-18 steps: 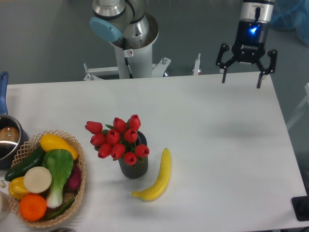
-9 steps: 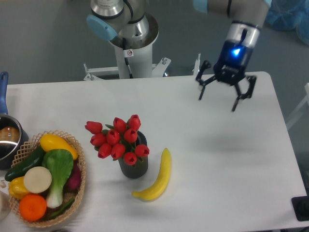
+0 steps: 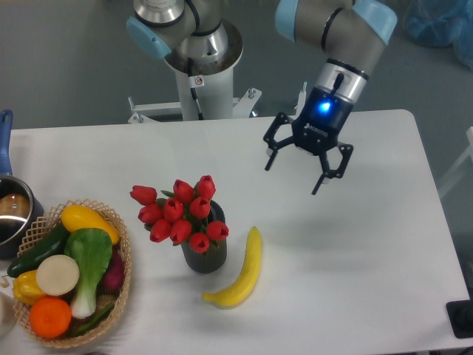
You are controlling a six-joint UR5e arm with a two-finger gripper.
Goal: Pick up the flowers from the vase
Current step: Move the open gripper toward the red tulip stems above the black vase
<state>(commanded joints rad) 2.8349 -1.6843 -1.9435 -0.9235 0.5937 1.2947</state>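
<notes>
A bunch of red tulip flowers stands in a short dark ribbed vase left of the table's middle, the buds spreading wider than the vase mouth. My gripper hangs above the table to the upper right of the flowers, well apart from them. Its fingers are spread wide, open, with nothing between them.
A yellow banana lies just right of the vase. A wicker basket of vegetables and fruit sits at the front left. A steel pot with a blue handle is at the left edge. The arm's base stands behind the table.
The gripper has moved left and toward the front from the table's back right corner, coming closer to the flowers. It stays open. Nothing else has shifted.
</notes>
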